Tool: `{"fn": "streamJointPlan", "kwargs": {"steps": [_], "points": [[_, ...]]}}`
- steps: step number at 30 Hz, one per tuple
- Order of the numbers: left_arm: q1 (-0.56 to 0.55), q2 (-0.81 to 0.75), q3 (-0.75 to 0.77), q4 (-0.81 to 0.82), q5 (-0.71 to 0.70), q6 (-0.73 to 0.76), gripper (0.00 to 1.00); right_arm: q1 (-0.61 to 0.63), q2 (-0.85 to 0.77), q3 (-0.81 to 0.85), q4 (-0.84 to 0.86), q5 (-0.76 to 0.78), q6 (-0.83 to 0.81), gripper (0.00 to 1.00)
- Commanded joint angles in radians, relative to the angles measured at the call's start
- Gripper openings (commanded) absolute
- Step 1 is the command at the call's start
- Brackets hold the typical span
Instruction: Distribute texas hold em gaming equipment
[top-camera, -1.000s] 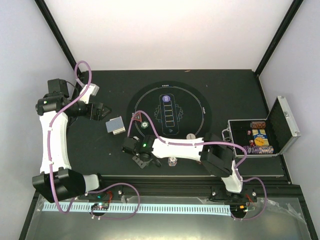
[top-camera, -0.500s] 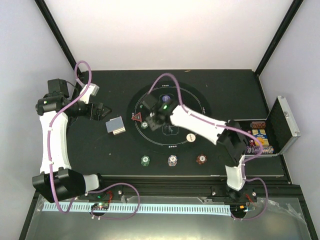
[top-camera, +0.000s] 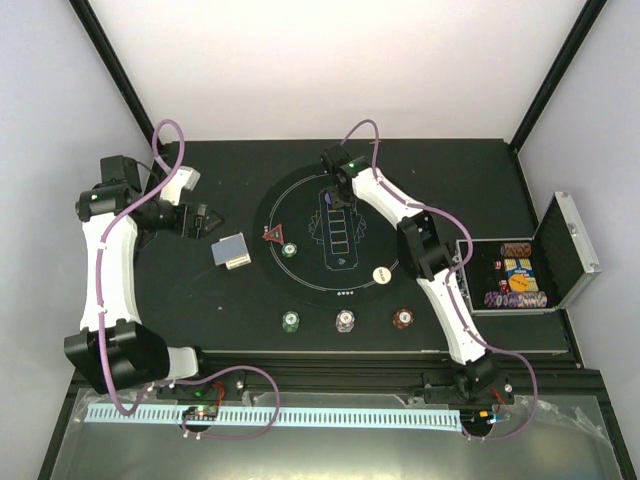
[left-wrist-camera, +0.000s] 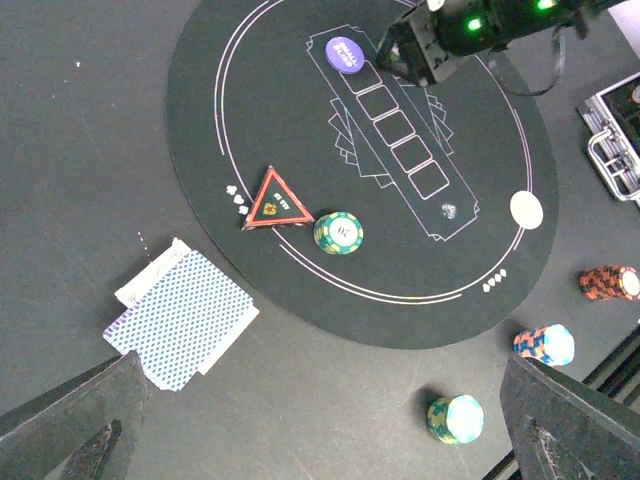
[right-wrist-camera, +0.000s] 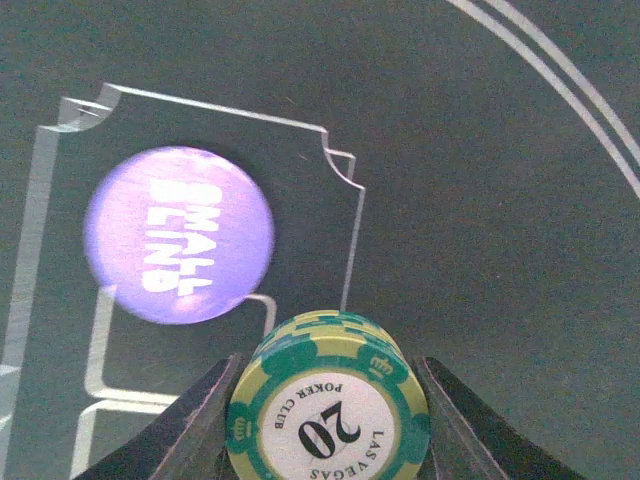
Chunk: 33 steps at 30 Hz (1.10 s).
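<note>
My right gripper (top-camera: 336, 193) reaches over the far side of the round mat (top-camera: 300, 200) and is shut on a green stack of "20" chips (right-wrist-camera: 328, 410). It holds the stack just beside the purple "small blind" disc (right-wrist-camera: 180, 235). On the mat lie a red triangle (top-camera: 272, 235), another green chip stack (top-camera: 289, 249) and a white disc (top-camera: 382, 274). Blue-backed cards (top-camera: 231, 250) lie left of the mat. My left gripper (top-camera: 205, 220) is open and empty, above and left of the cards (left-wrist-camera: 178, 318).
Three chip stacks stand along the near edge: green (top-camera: 290, 321), blue-and-orange (top-camera: 345, 320) and red (top-camera: 403, 318). The open silver-edged case (top-camera: 565, 250) with more chips sits at the right. The right arm's links span the mat's right half.
My right arm swung from the table's near edge across the mat to its far side, carrying green chips. The near stacks and white disc are uncovered. The left arm barely moved.
</note>
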Motion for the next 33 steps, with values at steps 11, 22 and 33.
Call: {"fn": "streamJointPlan", "kwargs": {"steps": [11, 22, 33], "points": [[0.009, 0.023, 0.055, -0.008, 0.025, 0.005, 0.99, -0.041, 0.077, 0.022, -0.003, -0.06, -0.007, 0.35], [0.008, 0.017, 0.059, -0.022, 0.021, 0.001, 0.99, -0.044, -0.064, 0.034, -0.03, -0.063, 0.015, 0.76], [0.01, -0.018, 0.058, -0.03, 0.016, -0.016, 0.99, 0.267, -0.591, -0.555, 0.125, -0.008, 0.055, 0.81]]}}
